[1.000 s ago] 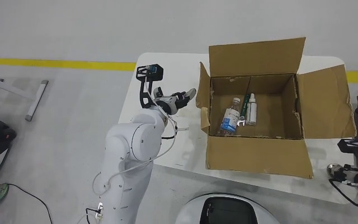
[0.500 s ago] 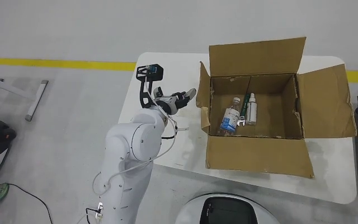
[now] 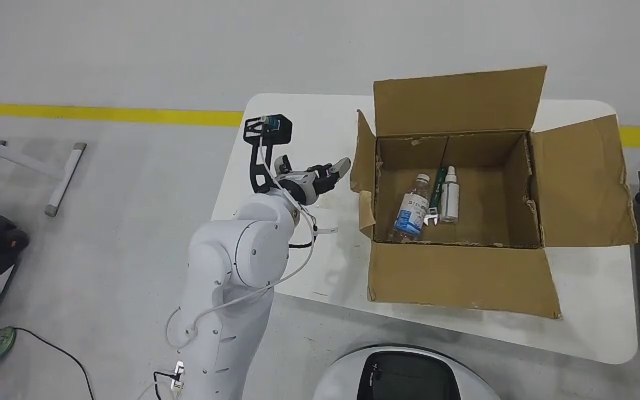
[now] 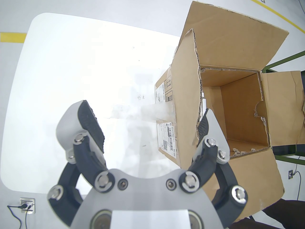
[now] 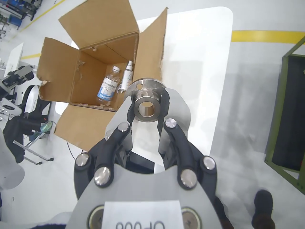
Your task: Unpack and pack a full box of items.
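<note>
An open cardboard box [image 3: 455, 270] stands on the white table [image 3: 300, 125]. On its floor lie a clear water bottle [image 3: 411, 211], a white spray bottle [image 3: 451, 194] and a thin green tool [image 3: 437, 190] with a small wrench. My left gripper [image 3: 316, 176] hovers open just left of the box's left flap, with nothing in it [image 4: 146, 115]. My right gripper [image 5: 147, 107] is shut on a metal flanged ring [image 5: 152, 88], held above the table's edge to the side of the box [image 5: 78, 55]. From there the water bottle [image 5: 108, 88] and spray bottle [image 5: 127, 73] show inside.
The box's flaps [image 3: 585, 185] spread outward to all sides; the left flap [image 4: 188, 91] is torn along its edge. Bare table [image 4: 71, 72] lies left of the box. A green metal frame [image 5: 293, 110] stands on the floor beside the table.
A gripper that showed at the top view's right edge one second ago has gone out of that view. The left arm and the box's contents have not moved.
</note>
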`<state>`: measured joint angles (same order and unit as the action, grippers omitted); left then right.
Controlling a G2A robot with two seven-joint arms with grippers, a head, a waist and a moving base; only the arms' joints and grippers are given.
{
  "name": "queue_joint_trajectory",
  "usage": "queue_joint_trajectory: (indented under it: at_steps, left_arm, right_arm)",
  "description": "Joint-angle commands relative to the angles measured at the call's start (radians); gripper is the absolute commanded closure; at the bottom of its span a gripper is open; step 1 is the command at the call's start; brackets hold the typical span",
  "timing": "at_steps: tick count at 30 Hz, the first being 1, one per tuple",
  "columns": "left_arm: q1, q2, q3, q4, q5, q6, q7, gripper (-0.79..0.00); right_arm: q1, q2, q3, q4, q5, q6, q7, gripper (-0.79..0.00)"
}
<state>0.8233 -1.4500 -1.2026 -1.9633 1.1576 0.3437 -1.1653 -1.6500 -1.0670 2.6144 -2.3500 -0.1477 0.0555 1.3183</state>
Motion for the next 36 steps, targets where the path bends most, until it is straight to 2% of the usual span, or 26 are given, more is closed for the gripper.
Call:
queue_joint_trajectory:
  at_steps: [1,8,14,18,21,23,26,32,36]
  left_arm:
    - [0.0,0.0,0.0,0.0,0.0,0.0,0.0,-0.785]
    - [0.0,0.0,0.0,0.0,0.0,0.0,0.0,-0.785]
    - [0.0,0.0,0.0,0.0,0.0,0.0,0.0,-0.785]
    - [0.0,0.0,0.0,0.0,0.0,0.0,0.0,-0.785]
    - [0.0,0.0,0.0,0.0,0.0,0.0,0.0,-0.785]
    - [0.0,0.0,0.0,0.0,0.0,0.0,0.0,-0.785]
    - [0.0,0.0,0.0,0.0,0.0,0.0,0.0,-0.785]
    - [0.0,0.0,0.0,0.0,0.0,0.0,0.0,-0.785]
    - [0.0,0.0,0.0,0.0,0.0,0.0,0.0,-0.785]
  right_arm:
    - [0.012,0.011,-0.028,0.0,0.012,-0.009,0.002,0.0]
    - [0.087,0.059,-0.196,0.0,-0.038,-0.023,-0.007,0.0]
    - [0.196,0.098,-0.471,0.0,-0.157,0.038,-0.022,0.0]
    - [0.27,0.115,-0.673,0.0,-0.305,0.109,-0.043,0.0]
    - [0.308,0.12,-0.818,0.0,-0.437,0.188,-0.058,0.0]
    - [0.325,0.124,-0.91,0.001,-0.579,0.224,-0.065,0.0]
    - [0.369,0.124,-1.044,0.054,-0.739,0.268,-0.086,0.0]
    - [0.49,0.112,-1.227,0.172,-0.938,0.359,-0.075,0.0]
    - [0.567,0.099,-1.303,0.255,-0.971,0.396,-0.053,0.0]
